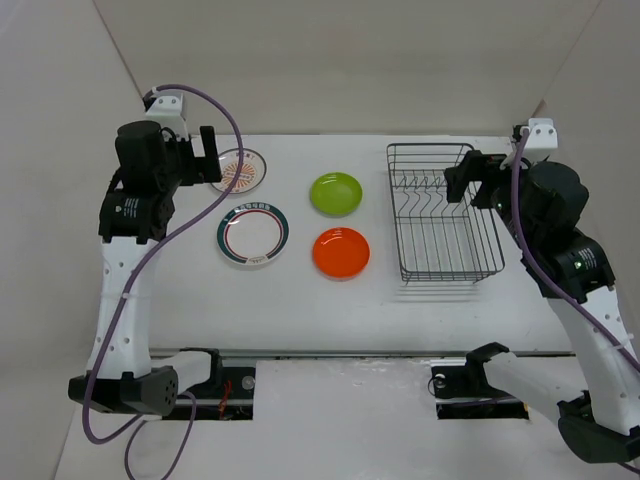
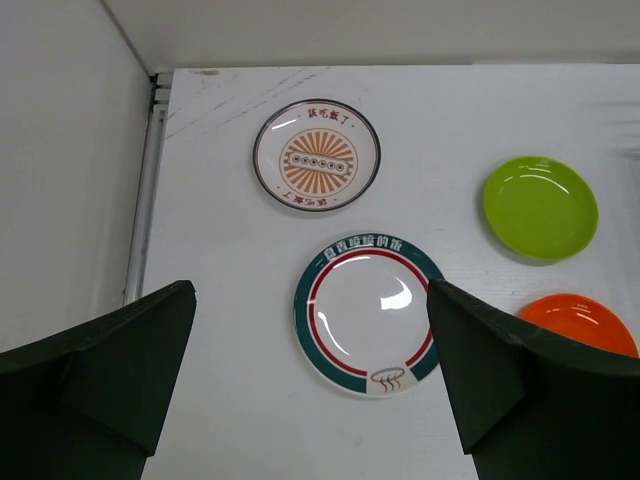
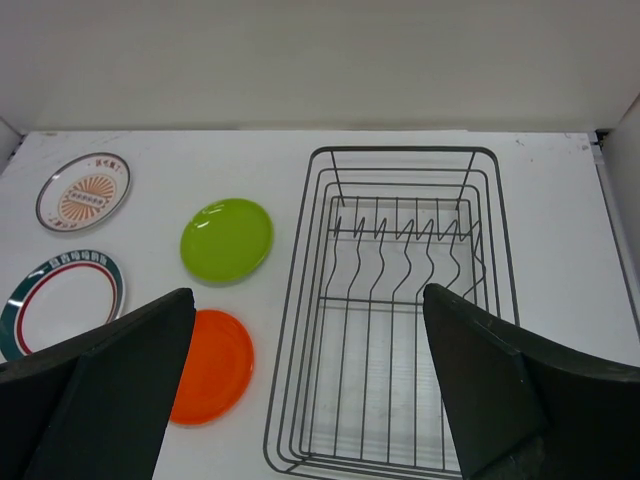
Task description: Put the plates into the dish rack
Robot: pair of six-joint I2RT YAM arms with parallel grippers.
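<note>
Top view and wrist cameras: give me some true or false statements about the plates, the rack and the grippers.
1. The dish rack holds no plates. True.
2. The lime green plate lies to the right of the dish rack. False: it lies to its left, just beyond the orange plate.
3. The left gripper is open and empty. True.
4. The right gripper is shut on a plate. False: it is open, holding nothing.
5. The sunburst plate touches the ringed plate. False: a gap separates them.
</note>
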